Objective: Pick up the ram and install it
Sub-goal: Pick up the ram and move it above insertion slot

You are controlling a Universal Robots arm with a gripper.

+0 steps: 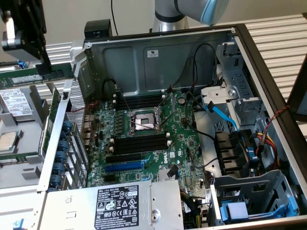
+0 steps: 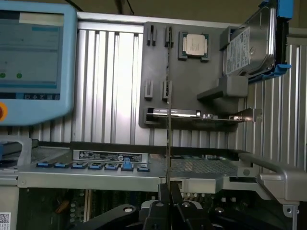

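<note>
Ram (image 1: 29, 78): dark green strip with a white label, hanging in the air outside the computer case (image 1: 163, 57), over the parts tray (image 1: 26, 165) at the exterior view's left. My gripper (image 2: 168, 189) is pinching it, jaws drawn almost together on the thin board. In the wrist view the strip is showing edge-on, leading off from between my fingertips. Long axis: lying roughly level and across the exterior view, which I am judging close to parallel with the black memory slots (image 1: 140, 143). Bearing of target: the slots are sitting well apart from the strip, toward the exterior view's right and lower, down on the motherboard (image 1: 187, 143) beside the processor socket (image 1: 144, 122). Edges between: the case's side rail (image 1: 52, 148), with its blue clips, is standing between strip and board, so I am reckoning the strip has to pass over it. Room: the space above the slots is looking open. Black cables (image 1: 194, 62) are looping farther back, and the blue expansion slot (image 1: 123, 166) is lying just beside the nearer slots.
</note>
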